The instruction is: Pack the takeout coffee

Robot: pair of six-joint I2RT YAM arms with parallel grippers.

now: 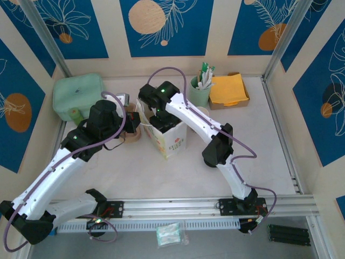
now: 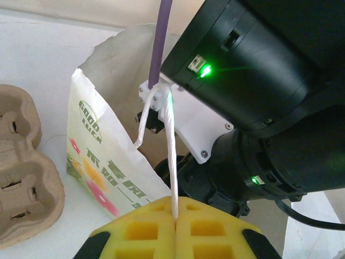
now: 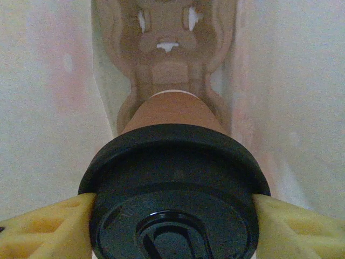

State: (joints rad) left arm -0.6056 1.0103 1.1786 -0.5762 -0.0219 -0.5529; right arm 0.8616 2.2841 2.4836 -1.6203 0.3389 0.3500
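Standing on the worktop [image 1: 242,156], nearer its far edge, the paper bag [image 1: 171,137] is held open: our left gripper [image 2: 175,218] pinches its string handle [image 2: 172,162]. Inside, our right gripper [image 3: 172,224] clamps the lidded takeout coffee [image 3: 172,110] over the pulp carrier [image 3: 167,65]; seating and release are left, we judge.

Cup [image 3: 172,110] kraft-brown, lid [image 3: 172,178] black. Bag [image 2: 102,162] white, green lettering, pink-yellow-green print; handle [image 2: 172,162] white. Pads [image 3: 48,226] yellow. Tray [image 2: 21,178] brown pulp. Arms [image 1: 191,116] white with black joints, cable [image 2: 161,38] purple. Far-left box [image 1: 78,94] pale green; far-right napkins [image 1: 229,89] orange-yellow. Walls [image 1: 178,38] blue, white leaf lines, orange discs.
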